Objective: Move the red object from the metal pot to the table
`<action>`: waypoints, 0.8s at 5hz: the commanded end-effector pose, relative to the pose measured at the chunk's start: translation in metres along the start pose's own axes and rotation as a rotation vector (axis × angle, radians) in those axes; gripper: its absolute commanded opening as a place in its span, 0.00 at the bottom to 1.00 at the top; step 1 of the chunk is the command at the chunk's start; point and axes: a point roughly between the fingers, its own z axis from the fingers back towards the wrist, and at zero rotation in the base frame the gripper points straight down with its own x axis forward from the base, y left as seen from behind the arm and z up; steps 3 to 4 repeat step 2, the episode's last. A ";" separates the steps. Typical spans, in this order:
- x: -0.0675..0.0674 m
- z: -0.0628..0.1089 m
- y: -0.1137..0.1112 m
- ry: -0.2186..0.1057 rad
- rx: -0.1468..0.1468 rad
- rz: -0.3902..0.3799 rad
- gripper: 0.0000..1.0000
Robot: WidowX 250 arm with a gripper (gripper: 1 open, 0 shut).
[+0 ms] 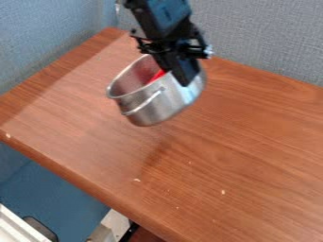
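The metal pot [157, 98] hangs tilted above the table [240, 161], its mouth turned toward the left, and casts a shadow on the wood below it. Inside, against the far wall, a sliver of the red object [154, 72] shows; the rest is hidden by the pot's wall and the fingers. My black gripper [184, 66] comes down from above and is shut on the pot's far right rim, carrying it.
The tabletop's left corner and front edge drop off to a blue floor. A grey-blue wall runs behind the table. Bare wood stretches to the right and toward the front of the pot.
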 end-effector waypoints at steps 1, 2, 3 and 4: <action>-0.003 0.018 0.026 -0.065 0.028 0.026 0.00; 0.004 0.014 0.034 -0.041 0.034 0.004 0.00; 0.004 0.014 0.034 -0.041 0.034 0.004 0.00; 0.004 0.014 0.034 -0.041 0.034 0.004 0.00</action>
